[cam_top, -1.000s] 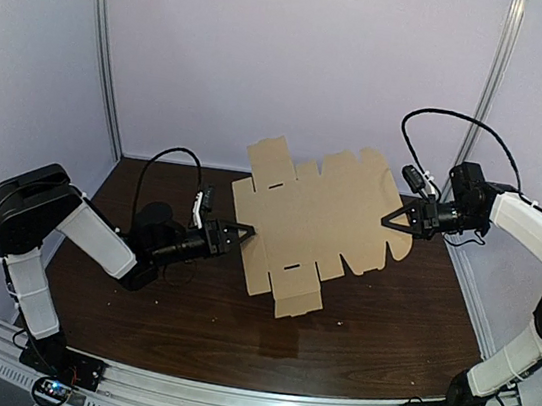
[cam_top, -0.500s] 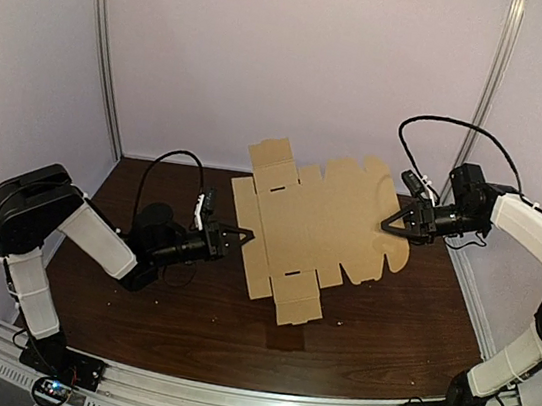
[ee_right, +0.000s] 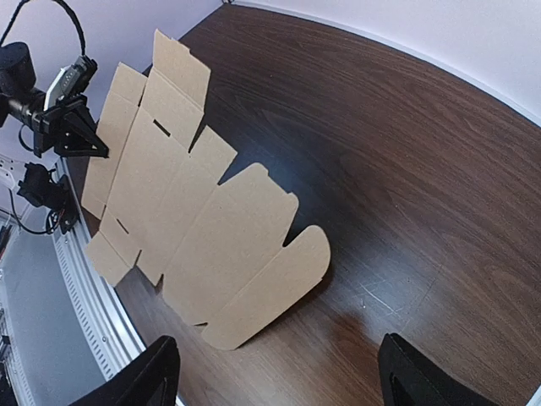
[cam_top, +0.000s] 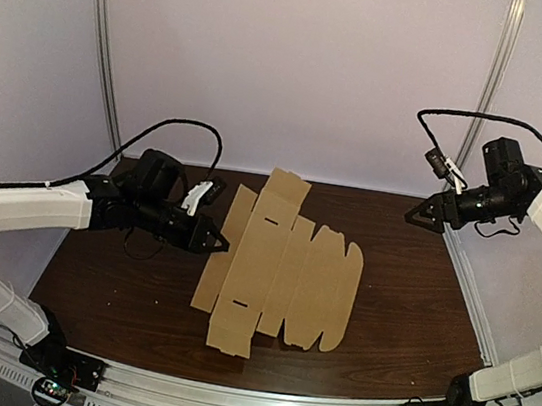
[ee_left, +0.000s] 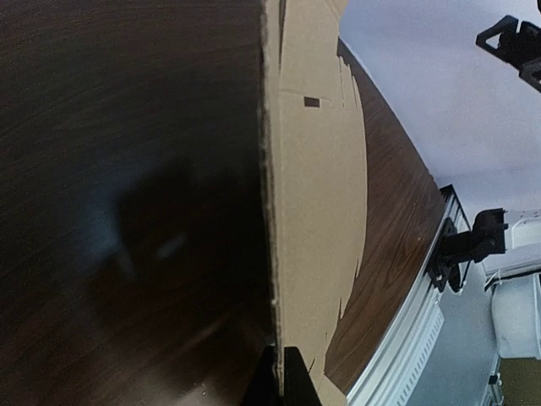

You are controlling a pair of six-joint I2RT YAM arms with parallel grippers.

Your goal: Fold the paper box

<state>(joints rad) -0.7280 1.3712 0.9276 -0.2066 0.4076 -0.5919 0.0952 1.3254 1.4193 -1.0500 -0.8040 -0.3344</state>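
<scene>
L claw [cam_top: 218, 247] pinches paper box [cam_top: 287, 271] edge — R claw [cam_top: 416, 220] wide.

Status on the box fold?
Left gripper shut on box blank, left edge. Right gripper open, empty, clear of it. Blank unfolded; nothing in the way.

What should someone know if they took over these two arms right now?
Left gripper: fingers shut on the left edge of the cardboard box blank.
Right gripper: fingers open, empty, raised to the blank's right, well apart from it.
The blank is held spread out and tilted over the middle of the table.
Done: blank gripped on one side. Left: every fold, none made yet.
</scene>
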